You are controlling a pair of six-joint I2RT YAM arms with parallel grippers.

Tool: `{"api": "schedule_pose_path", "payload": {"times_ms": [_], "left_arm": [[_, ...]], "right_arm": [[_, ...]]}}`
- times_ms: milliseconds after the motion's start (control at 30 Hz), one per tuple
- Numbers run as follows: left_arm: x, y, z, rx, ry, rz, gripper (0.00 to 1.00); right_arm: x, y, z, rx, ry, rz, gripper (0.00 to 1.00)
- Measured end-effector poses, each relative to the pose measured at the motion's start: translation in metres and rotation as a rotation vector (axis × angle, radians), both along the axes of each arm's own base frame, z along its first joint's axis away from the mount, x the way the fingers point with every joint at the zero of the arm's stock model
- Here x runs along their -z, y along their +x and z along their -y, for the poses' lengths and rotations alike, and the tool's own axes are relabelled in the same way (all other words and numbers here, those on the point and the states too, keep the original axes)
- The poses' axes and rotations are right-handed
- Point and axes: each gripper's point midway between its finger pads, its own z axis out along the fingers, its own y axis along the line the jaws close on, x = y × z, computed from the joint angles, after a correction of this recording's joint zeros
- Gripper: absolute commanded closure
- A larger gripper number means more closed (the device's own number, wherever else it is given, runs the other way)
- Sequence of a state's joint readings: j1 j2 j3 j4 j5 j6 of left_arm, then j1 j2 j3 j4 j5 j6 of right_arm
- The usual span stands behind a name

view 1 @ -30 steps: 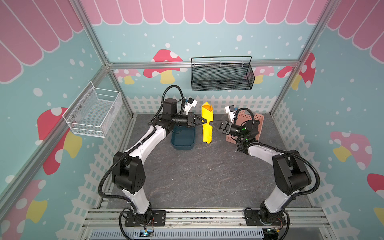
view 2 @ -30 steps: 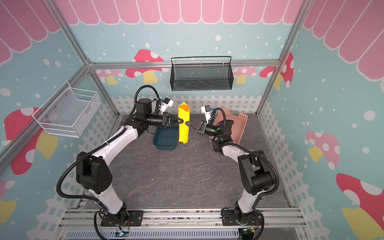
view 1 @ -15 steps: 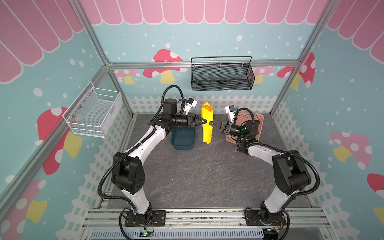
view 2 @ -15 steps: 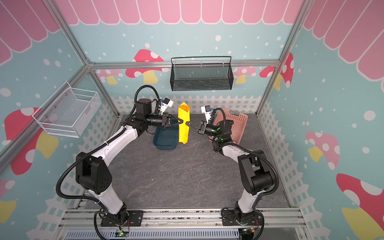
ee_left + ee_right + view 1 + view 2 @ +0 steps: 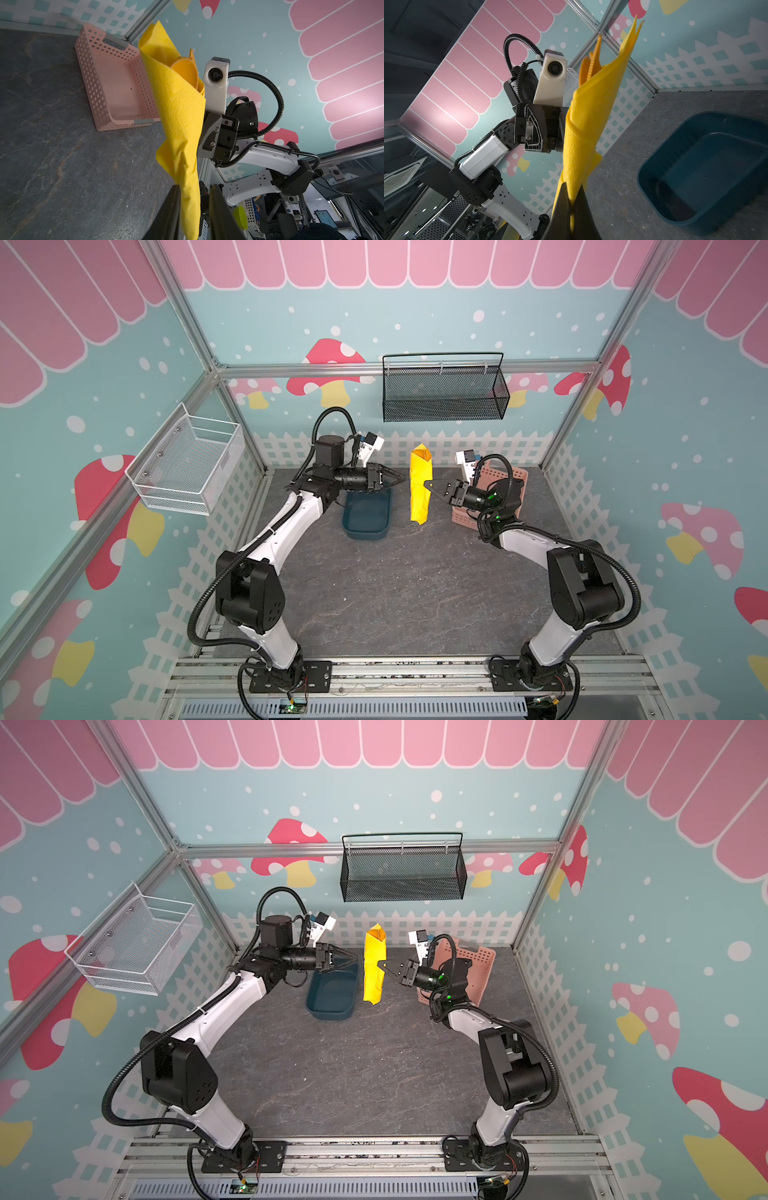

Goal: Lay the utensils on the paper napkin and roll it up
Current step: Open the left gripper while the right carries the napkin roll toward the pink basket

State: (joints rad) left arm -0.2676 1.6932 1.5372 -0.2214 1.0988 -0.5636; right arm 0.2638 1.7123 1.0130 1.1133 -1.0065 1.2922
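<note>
The paper napkin (image 5: 419, 489) (image 5: 372, 969) is a yellow roll standing upright in the air above the back of the table. Orange tips of the utensils (image 5: 185, 70) (image 5: 588, 66) stick out of its upper end. My right gripper (image 5: 426, 482) (image 5: 572, 187) is shut on the roll's right side about halfway up. From the left, my left gripper (image 5: 403, 480) (image 5: 195, 187) points at the roll and is open. Both of its fingers (image 5: 175, 199) stand off the paper with a gap.
A dark blue tub (image 5: 365, 516) sits on the table just left of the roll, under my left gripper. A pink perforated basket (image 5: 519, 479) lies behind my right wrist. A black mesh basket (image 5: 442, 391) hangs on the back wall, a white wire basket (image 5: 187, 464) on the left wall.
My right gripper has closed on the napkin roll. My left gripper, shut on the roll before, has parted its jaws. It has drawn back a little to the left, and the roll has shifted slightly right with my right gripper.
</note>
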Motion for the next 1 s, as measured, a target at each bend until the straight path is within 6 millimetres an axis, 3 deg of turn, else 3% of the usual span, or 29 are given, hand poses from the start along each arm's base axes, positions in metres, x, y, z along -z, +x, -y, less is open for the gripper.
{"api": "schedule_pose_path", "payload": {"times_ms": [200, 400, 700, 800, 1000], "left_arm": [[-0.005, -0.002, -0.033, -0.074, 0.022, 0.012, 0.73], [0.006, -0.014, -0.055, -0.115, 0.094, 0.001, 0.73], [0.053, -0.030, -0.087, -0.168, 0.279, -0.043, 0.73], [0.072, -0.030, -0.099, -0.201, 0.343, -0.067, 0.74], [0.103, -0.029, -0.113, -0.245, 0.454, -0.094, 0.72]], "right_arm": [[0.016, 0.016, 0.021, 0.066, -0.061, -0.030, 1.00], [0.031, 0.043, 0.055, 0.168, -0.149, -0.052, 1.00], [0.040, 0.088, 0.123, 0.345, -0.269, -0.051, 1.00], [0.056, 0.107, 0.149, 0.404, -0.304, -0.084, 1.00], [0.109, 0.143, 0.188, 0.477, -0.360, -0.208, 1.00]]}}
